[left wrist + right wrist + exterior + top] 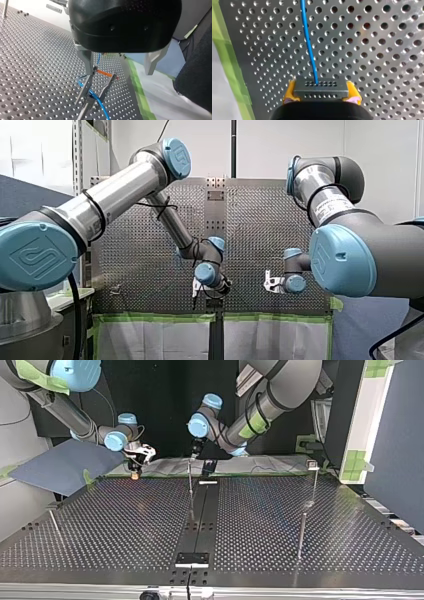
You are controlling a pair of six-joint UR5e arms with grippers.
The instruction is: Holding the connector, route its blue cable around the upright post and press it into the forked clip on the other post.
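Note:
In the right wrist view my right gripper [321,98] is shut on the grey connector [321,87], with a yellow pad on each side. The blue cable [308,42] runs from the connector out over the perforated plate. In the left wrist view my left gripper [119,72] is open, its metal fingers [86,58] wide apart with nothing between them. The forked clip [86,86] stands just ahead of one finger, and the blue cable [96,97] lies in its fork. In the top view my right gripper [135,466] hangs at the far left and my left gripper [195,452] is by the middle post [190,490].
Thin upright posts stand at the top view's right [314,482] [301,535] and one at its left [54,525]. A black strip [200,515] runs down the table's middle. Green tape [138,90] edges the plate beside white sheeting. A grey board [60,465] leans at the top view's far left.

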